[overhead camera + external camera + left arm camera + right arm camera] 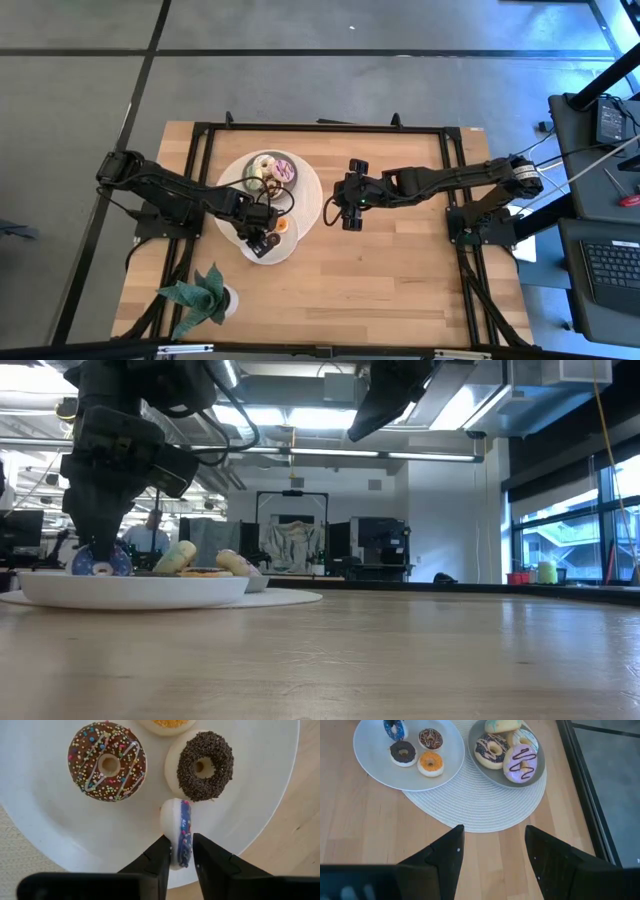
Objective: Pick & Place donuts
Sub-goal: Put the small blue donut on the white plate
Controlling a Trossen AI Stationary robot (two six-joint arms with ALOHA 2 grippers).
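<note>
A blue-iced sprinkled donut [181, 832] stands on its edge on the white plate [60, 840], between the two fingers of my left gripper [181, 851], which points down at it. The fingers are a little apart. On the same plate lie a chocolate sprinkled donut [107, 761], a dark-sprinkled one [205, 766] and an orange one [430, 763]. A grey plate [485, 770] farther back holds several more donuts [521, 763]. My right gripper [492, 827] hangs open above the table's middle, holding nothing. My left gripper comes from above, its fingers lying across the blue donut's two flat faces. One finger [161, 856] lies along the white underside [169, 822]. The other [202, 851] shows a thin gap to the icing. I cannot tell whether either still touches it. The donut's rim rests on the plate.
Both plates sit on a round woven mat [475, 805]. A green folded plant in a white pot [205, 295] stands at the table's near left. Black frame rails [455, 190] run along the table's sides. Bare wood [400, 270] lies to the near right.
</note>
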